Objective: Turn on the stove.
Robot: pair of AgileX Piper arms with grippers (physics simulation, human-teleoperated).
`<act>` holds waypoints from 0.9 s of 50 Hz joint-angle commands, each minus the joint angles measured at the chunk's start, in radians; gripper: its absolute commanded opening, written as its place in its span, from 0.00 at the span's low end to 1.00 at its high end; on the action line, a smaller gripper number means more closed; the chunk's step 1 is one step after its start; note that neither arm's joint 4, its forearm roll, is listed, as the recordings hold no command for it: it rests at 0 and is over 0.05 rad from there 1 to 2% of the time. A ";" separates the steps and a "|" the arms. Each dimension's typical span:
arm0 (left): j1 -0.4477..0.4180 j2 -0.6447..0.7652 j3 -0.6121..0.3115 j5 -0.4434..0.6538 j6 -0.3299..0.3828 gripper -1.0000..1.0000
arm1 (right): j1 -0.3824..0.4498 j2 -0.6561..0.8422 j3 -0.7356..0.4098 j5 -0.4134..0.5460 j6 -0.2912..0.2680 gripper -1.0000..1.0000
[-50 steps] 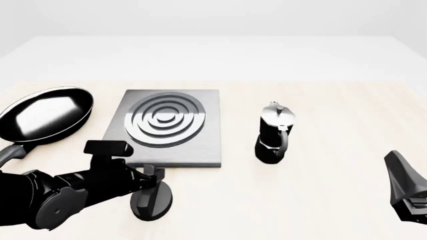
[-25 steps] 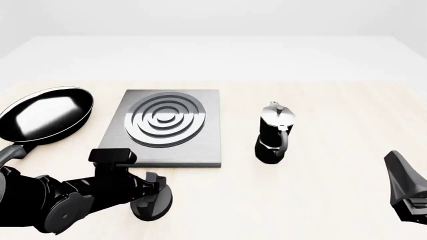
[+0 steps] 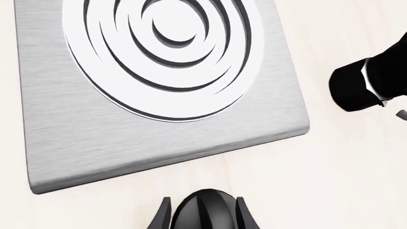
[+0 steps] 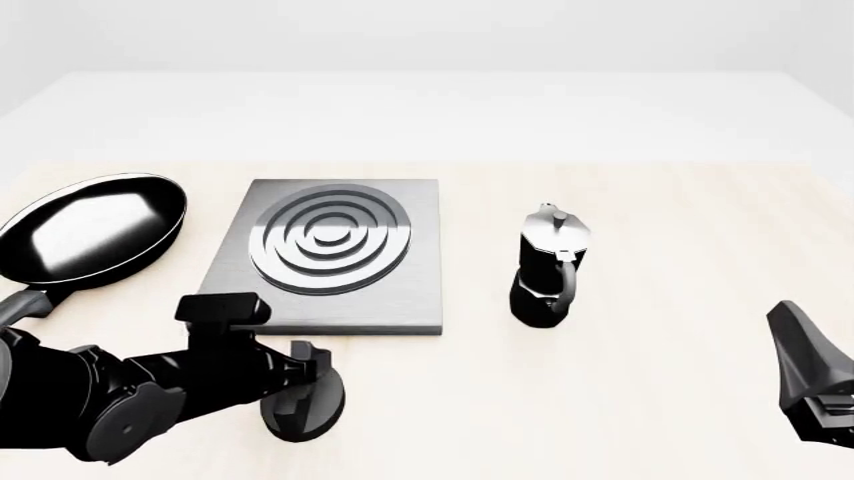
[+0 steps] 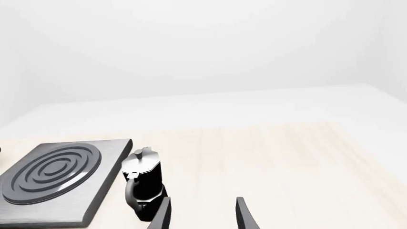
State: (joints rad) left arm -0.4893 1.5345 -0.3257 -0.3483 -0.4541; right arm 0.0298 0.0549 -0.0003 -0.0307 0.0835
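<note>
The stove's grey metal plate (image 4: pixel 380 300) with round burner rings lies left of the table's middle; it fills the left wrist view (image 3: pixel 127 143). Its black oval knob (image 4: pixel 304 408) sits on the table just in front of the plate. My left gripper (image 4: pixel 311 368) is down over the knob, and in the left wrist view its fingers (image 3: pixel 164 217) sit open on both sides of the knob's ridge. My right gripper (image 4: pixel 801 350) hovers at the front right, open and empty, its fingertips (image 5: pixel 245 217) apart.
A shiny black frying pan (image 4: pixel 87 230) lies left of the plate. A black-and-silver moka pot (image 4: pixel 547 270) stands right of the plate; it also shows in the right wrist view (image 5: pixel 143 183) and the left wrist view (image 3: pixel 365 83).
My left gripper has come down and closer onto the knob over the last second, then stayed almost still. The right arm has not moved.
</note>
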 commanded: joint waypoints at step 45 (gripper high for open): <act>0.248 -0.255 0.027 0.145 0.208 1.00 | 0.003 -0.004 0.000 0.001 -0.007 1.00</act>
State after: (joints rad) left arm -0.2723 1.3761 -0.3097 -0.2521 -0.2925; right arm 0.0321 0.0513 -0.0003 -0.0298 0.0783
